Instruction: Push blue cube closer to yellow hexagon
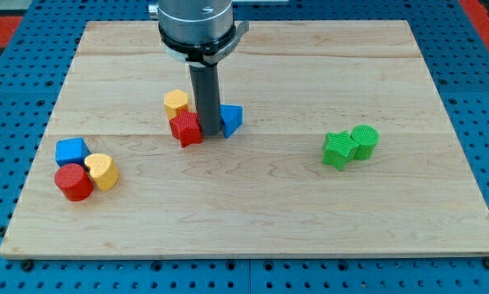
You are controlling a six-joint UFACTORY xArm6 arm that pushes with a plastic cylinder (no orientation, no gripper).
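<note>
Red cylinder (73, 182) touches blue cube (72, 151) and yellow heart (102, 171); no fingers show.

On my pale wooden counter (252, 220) lie a blue cube (72, 151), red cylinder (73, 182) and yellow heart (103, 171) clustered at the view's left, a yellow hexagon (175, 102), red star (185, 128) and blue triangle (232, 119) mid-board, and two green blocks (349, 146) touching at the right.
</note>
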